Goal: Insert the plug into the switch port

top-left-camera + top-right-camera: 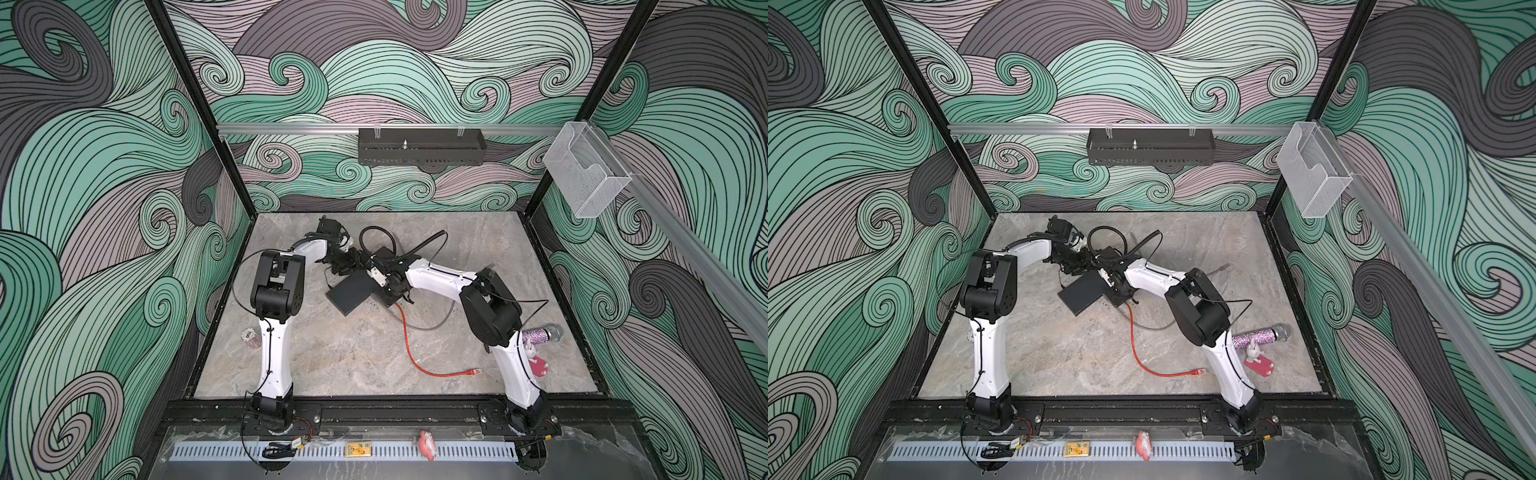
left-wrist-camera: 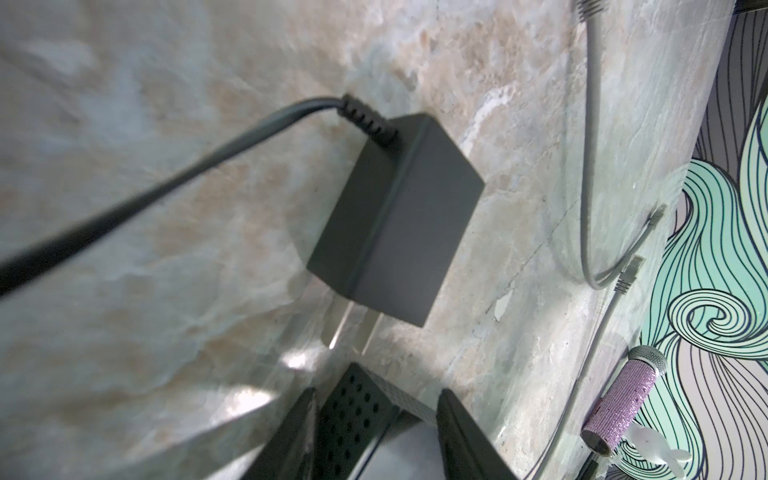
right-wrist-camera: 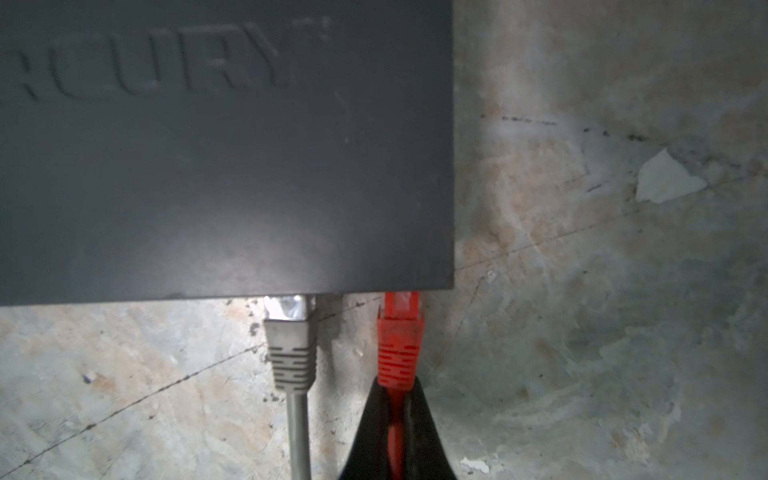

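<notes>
Red plug (image 3: 399, 332) in switch (image 3: 208, 166) port; right fingers (image 3: 368, 440) tight on its cord (image 3: 395, 440), left fingers (image 2: 299, 436) on switch.

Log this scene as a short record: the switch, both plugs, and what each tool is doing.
switch: black, lettering embossed on top
gray plug: in a switch port
red plug: in the next port, about as deep as the gray one
right tool: shut on red cable behind the plug
left tool: closed on the switch's perforated edge
adapter: beyond left tool, untouched

grey plug (image 3: 291, 345) just beside red plug (image 3: 399, 345), open table (image 3: 582, 332) opposite
</notes>
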Motion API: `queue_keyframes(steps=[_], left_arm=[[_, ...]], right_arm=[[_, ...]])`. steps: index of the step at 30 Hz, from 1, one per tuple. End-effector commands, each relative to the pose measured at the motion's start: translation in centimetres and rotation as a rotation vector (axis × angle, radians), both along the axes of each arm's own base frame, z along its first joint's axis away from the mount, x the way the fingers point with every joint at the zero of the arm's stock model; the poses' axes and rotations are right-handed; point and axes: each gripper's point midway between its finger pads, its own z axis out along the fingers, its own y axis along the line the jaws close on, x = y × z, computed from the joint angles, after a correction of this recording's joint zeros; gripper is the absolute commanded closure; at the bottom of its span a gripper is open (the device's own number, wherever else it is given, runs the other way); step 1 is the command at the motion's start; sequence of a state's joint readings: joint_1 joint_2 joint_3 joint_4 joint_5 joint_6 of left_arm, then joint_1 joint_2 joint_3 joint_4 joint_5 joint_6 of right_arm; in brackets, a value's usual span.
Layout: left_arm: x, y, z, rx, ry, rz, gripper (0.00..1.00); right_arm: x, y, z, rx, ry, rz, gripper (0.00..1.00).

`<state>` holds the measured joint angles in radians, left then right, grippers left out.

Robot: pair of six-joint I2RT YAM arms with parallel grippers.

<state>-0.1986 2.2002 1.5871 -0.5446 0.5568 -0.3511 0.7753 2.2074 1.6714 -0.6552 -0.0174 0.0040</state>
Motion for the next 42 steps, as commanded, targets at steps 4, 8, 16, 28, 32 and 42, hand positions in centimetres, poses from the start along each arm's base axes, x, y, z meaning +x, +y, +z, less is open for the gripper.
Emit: queue_keyframes(steps=[4, 8, 16, 28, 32, 42], left_arm=[[-5.6, -2.1, -3.1, -0.023, 0.224, -0.053, 0.51], [-5.6, -2.1, -3.2, -0.022, 0.225, -0.053, 0.52], [-5.7, -2.1, -3.1, -0.023, 0.223, -0.058, 0.52], [-5.8, -2.1, -3.1, -0.025, 0.224, -0.057, 0.52], [-5.6, -2.1, -3.0, -0.026, 0.22, -0.054, 0.52], [-5.8, -2.1, -3.1, -0.025, 0.225, -0.055, 0.52]], right_arm=[[4.4, 5.7, 5.0, 0.218, -0.199, 0.021, 0.94], [4.4, 6.0, 5.6, 0.237, -0.202, 0.02, 0.94], [4.5, 6.5, 4.4, 0.241, -0.174, 0.015, 0.94], [4.9, 7.2, 6.4, 0.267, -0.206, 0.028, 0.94], [5.0, 7.4, 6.8, 0.277, -0.21, 0.028, 0.94], [5.0, 8.0, 6.1, 0.288, -0.191, 0.028, 0.94]])
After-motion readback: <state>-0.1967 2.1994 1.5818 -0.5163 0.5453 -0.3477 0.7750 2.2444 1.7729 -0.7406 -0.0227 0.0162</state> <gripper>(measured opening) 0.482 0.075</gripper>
